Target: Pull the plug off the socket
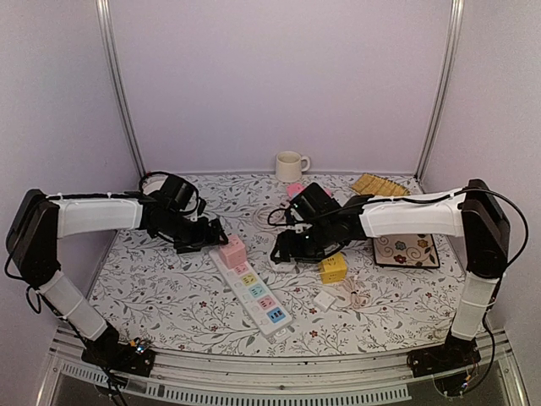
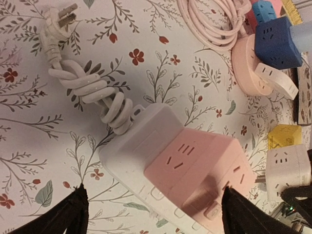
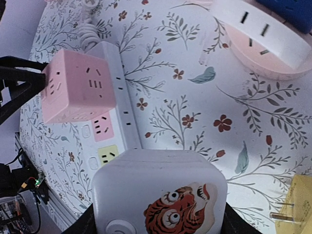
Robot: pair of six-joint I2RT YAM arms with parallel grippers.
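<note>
**Pink cube plug [image 2: 204, 165] sitting in the power strip [image 1: 258, 296]**

Floral tabletop [image 1: 169, 288], plain lilac walls [image 1: 279, 76]. The plug's at the strip's far end, with the left pincer [image 2: 153, 204] spread wide around it (contact unclear). The right pincer [image 1: 281, 252] is clamped on a white tiger-sticker cube plug [image 3: 158, 195].

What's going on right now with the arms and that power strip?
The left arm's jaws stand wide open on either side of the pink cube adapter, which sits plugged into the far end of the white power strip. They have not closed on it. The right arm hovers just beside it, its jaws shut on a white cube adapter with a tiger sticker, apart from the strip.
</note>
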